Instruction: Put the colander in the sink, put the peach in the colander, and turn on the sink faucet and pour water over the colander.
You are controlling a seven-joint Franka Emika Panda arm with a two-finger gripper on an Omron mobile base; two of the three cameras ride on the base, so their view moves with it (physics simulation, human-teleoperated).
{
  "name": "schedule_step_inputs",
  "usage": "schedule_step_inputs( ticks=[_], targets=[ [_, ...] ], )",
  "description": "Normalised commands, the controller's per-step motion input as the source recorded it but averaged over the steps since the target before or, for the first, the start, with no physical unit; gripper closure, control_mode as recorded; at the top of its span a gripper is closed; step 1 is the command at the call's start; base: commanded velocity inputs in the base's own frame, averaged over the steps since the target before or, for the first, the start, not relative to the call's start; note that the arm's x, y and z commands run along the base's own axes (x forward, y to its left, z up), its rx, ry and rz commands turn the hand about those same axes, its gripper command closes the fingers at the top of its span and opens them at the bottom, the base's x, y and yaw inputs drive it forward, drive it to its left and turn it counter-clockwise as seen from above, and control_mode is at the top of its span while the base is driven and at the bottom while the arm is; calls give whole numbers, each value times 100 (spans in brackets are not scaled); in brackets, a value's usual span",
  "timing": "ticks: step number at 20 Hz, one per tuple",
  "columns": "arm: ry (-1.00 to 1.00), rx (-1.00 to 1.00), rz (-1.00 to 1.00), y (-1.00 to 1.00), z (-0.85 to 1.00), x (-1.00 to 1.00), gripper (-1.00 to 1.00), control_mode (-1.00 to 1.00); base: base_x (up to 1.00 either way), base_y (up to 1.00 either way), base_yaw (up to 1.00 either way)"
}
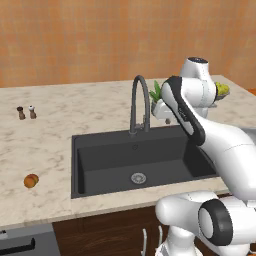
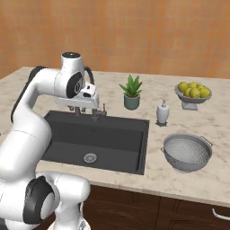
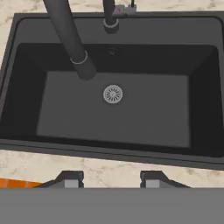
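Observation:
The colander (image 2: 187, 152) stands upright on the counter right of the sink (image 2: 63, 134), apart from it. The basin holds nothing but its round silver drain (image 3: 113, 94). Far left on the counter lies the peach (image 1: 31, 181). The gooseneck faucet (image 1: 140, 102) rises behind the basin with its spout (image 3: 70, 39) over it; I see no water. My gripper (image 3: 111, 180) hangs open above the sink's front rim, looking down into the basin, with nothing between its fingertips (image 3: 71, 179). In the right base view the hand (image 2: 87, 99) hovers by the faucet.
A potted plant (image 2: 131, 92) and a soap dispenser (image 2: 162, 112) stand behind the sink's right end. The footed bowl of yellow fruit (image 2: 193, 92) sits at the back right. Two small shakers (image 1: 26, 112) stand at the far left.

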Motion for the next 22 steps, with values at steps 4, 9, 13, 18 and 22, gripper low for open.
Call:
schedule_step_inputs(
  ticks=[4,9,13,18,22],
  targets=[
    [0,2,0,-6,-10,-18,-100,-100,0,0,0],
    [-5,5,19,-46,-4,-51,-100,-100,0,0,0],
    [-9,0,24,-53,0,-50,-100,-100,0,0,0],
    [-8,-12,14,-58,-2,-38,-100,-100,0,0,0],
    [-3,-20,8,-72,-13,-27,-100,-100,0,0,0]
  ],
)
